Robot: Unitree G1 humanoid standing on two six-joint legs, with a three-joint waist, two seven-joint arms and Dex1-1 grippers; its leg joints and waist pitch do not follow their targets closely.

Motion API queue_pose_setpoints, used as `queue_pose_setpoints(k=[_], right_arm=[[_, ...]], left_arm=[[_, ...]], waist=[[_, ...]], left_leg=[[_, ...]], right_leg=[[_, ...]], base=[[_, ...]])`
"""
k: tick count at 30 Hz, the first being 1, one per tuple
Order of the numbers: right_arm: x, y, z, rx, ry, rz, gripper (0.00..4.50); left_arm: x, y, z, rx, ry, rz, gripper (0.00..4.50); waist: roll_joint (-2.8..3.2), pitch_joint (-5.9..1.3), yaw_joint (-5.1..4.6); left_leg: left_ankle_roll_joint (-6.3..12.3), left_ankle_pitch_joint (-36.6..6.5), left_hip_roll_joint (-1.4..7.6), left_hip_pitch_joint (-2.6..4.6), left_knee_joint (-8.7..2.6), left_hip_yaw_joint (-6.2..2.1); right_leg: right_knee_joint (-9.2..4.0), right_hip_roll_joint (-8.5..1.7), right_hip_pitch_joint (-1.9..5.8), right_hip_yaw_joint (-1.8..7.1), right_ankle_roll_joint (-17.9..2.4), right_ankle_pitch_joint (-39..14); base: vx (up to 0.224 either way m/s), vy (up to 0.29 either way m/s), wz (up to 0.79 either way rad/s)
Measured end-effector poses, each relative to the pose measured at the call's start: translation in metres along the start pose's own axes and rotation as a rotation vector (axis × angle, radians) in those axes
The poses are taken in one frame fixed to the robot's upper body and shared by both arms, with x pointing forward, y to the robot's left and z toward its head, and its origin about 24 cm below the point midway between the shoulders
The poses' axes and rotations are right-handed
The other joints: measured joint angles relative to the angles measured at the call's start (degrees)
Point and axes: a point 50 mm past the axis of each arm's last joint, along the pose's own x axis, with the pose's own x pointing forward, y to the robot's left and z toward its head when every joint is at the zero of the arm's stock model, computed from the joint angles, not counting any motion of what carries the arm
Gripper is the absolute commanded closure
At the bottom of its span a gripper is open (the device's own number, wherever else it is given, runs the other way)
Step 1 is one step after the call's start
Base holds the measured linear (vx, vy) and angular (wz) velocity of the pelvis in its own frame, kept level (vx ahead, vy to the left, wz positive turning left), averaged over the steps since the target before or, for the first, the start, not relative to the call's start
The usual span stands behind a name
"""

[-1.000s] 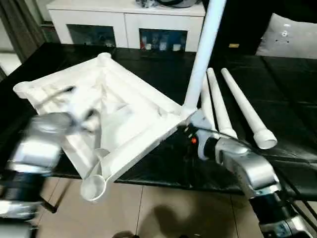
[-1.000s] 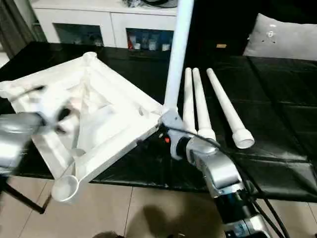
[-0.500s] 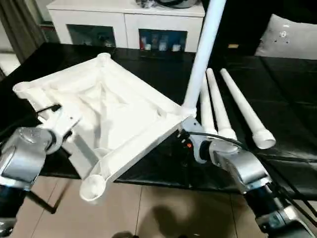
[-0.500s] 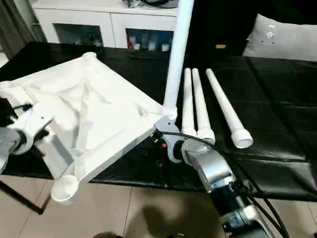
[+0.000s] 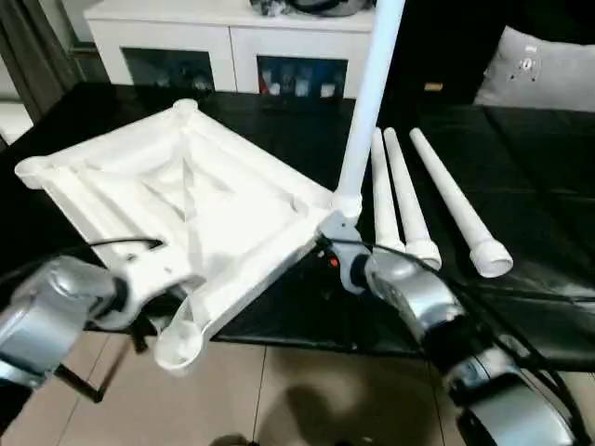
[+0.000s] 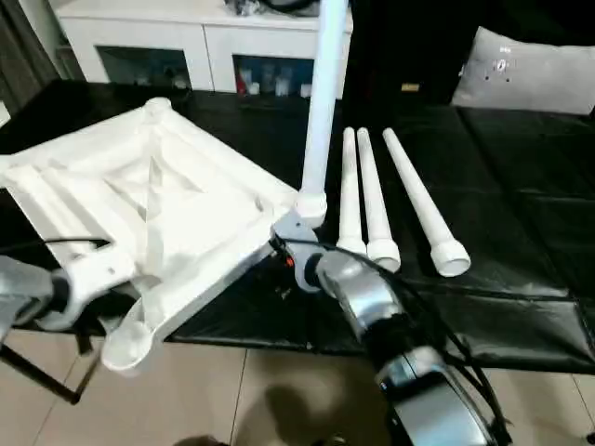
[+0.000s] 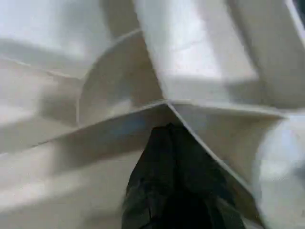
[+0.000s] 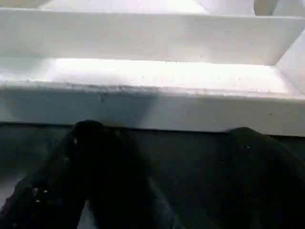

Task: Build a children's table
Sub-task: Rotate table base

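Black worktable [image 5: 521, 186]; left gripper [image 7: 174, 138] closed against tabletop [image 5: 186, 195] ribs; right gripper [image 8: 162, 138] open

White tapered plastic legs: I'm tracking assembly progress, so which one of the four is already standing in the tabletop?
The white tapered plastic leg rising upright from the upturned white ribbed tabletop's right corner socket; the other three legs lie flat on the black worktable.

A white cabinet [image 5: 232, 42] stands behind the black worktable [image 5: 530, 186]; a pillow [image 5: 548, 70] beside.
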Motion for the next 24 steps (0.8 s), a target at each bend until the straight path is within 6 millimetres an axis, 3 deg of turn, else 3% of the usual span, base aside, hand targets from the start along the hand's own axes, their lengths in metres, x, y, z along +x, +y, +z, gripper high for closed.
queue_pose_setpoints(k=[4,12,17,24], right_arm=[[0.000,-0.008,-0.002,-0.005,-0.003,-0.044,0.00],[-0.001,-0.018,-0.002,-0.033,-0.012,-0.109,0.00],[-0.005,-0.026,0.005,-0.075,-0.025,-0.160,0.00],[-0.020,-0.042,0.029,-0.052,-0.118,-0.297,0.00]], left_arm=[[0.009,-0.007,0.014,0.025,-0.084,-0.072,4.40],[0.040,-0.017,0.052,0.106,-0.282,-0.152,4.40],[0.069,-0.005,0.075,0.096,-0.345,0.020,4.40],[0.081,-0.001,0.094,0.055,-0.433,0.137,4.40]], waist=[[0.00,0.00,-0.12],[0.03,0.02,-1.44],[0.04,0.02,-1.29],[0.03,0.01,-1.10]], left_leg=[[-0.03,0.0,0.00,0.07,0.00,0.04],[-0.02,0.0,0.00,0.06,0.00,0.09],[-0.02,0.0,0.00,0.11,0.00,0.10],[0.01,0.0,0.00,-0.20,0.00,0.10]], right_leg=[[-0.02,0.00,0.10,0.06,0.0,0.0],[-0.02,0.01,0.09,0.08,0.0,0.0],[0.01,0.01,0.12,0.07,0.0,0.0],[-0.03,0.01,-0.12,0.06,0.0,0.0]], base=[[0.000,0.000,0.00],[0.000,0.000,0.00],[0.000,0.000,0.00],[0.000,0.000,0.00]])
